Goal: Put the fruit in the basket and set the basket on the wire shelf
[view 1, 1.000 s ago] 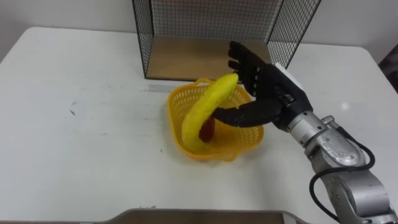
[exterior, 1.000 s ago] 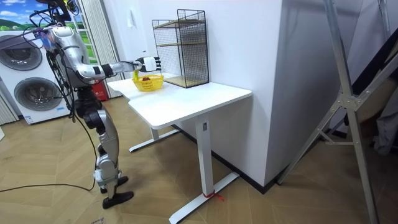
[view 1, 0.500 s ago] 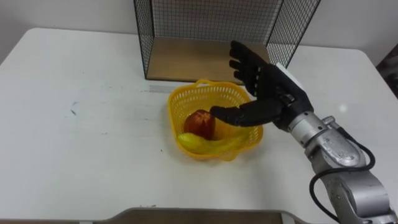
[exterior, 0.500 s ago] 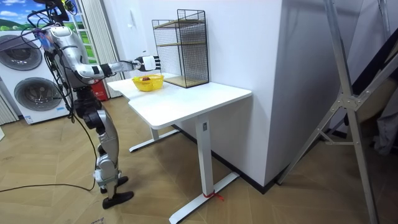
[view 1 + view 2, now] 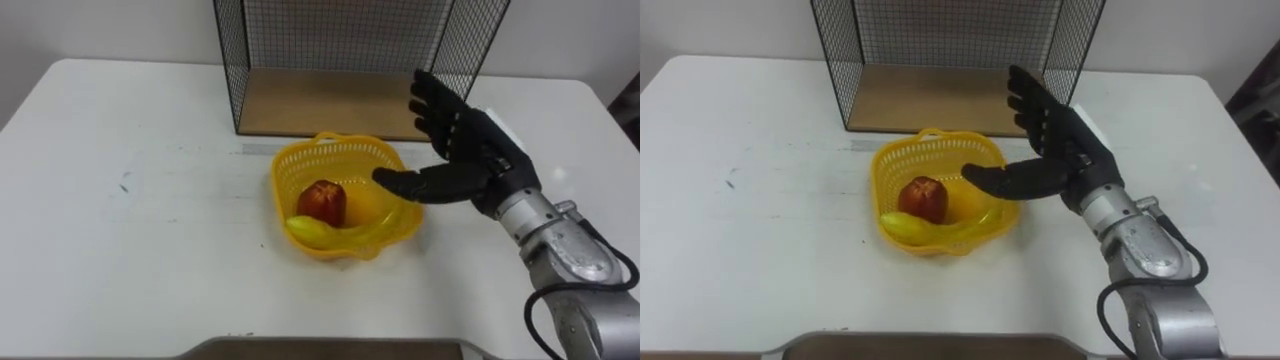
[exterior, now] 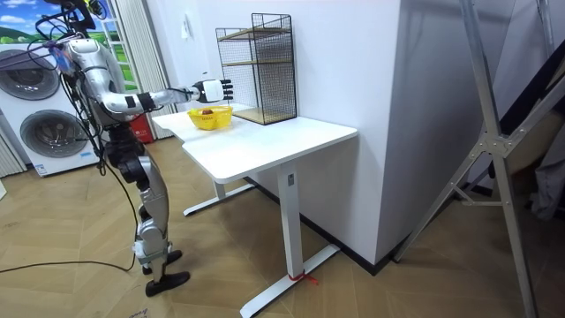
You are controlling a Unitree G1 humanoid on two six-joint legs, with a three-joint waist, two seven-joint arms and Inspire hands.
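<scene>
My right hand [image 5: 468, 163] hangs in the air at the right side of the yellow basket [image 5: 340, 150], fingers straight and spread wide, palm facing the basket. My thumb reaches out over its right rim. The hand holds nothing and touches nothing that I can see.

The basket stands on the white table [image 5: 130, 210], about midway between the left and right edges and toward the far edge, just in front of the wire shelf [image 5: 232, 70]. The shelf's wooden bottom board [image 5: 320, 100] lies bare. Inside the basket the red apple [image 5: 322, 200] sits left of centre, and the banana [image 5: 335, 233] lies curved along the near wall, touching the apple.

In the room view I stand upright at the table's long side, arm stretched over it, with a washing machine [image 6: 44, 124] behind me.
</scene>
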